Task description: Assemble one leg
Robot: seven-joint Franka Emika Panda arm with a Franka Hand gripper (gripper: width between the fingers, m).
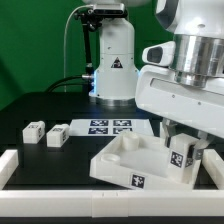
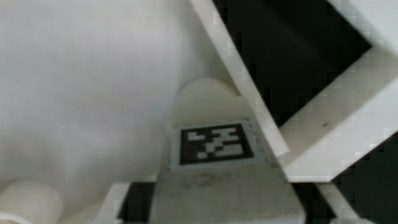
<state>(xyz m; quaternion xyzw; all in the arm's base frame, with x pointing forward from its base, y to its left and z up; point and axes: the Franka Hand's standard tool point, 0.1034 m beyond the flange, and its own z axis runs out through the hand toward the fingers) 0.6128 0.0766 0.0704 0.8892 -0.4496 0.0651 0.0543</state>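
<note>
My gripper (image 1: 183, 148) is shut on a leg (image 1: 182, 160), a small white block with a black-and-white tag on its face. It holds the leg upright at the corner of the large white tray-like part (image 1: 112, 160) on the exterior view's right; whether the leg touches the tray I cannot tell. In the wrist view the leg (image 2: 214, 143) sits between the two fingers (image 2: 121, 203) of the gripper (image 2: 221, 208), above the tray's flat white floor (image 2: 89, 90) and next to its raised rim (image 2: 246, 60). Two more legs (image 1: 33, 132) (image 1: 57, 135) lie on the black table at the exterior view's left.
The marker board (image 1: 110, 126) lies flat behind the tray. A white rail (image 1: 60, 193) runs along the table's front, with a side rail running back from it at the exterior view's left. The robot's base (image 1: 113, 62) stands at the back.
</note>
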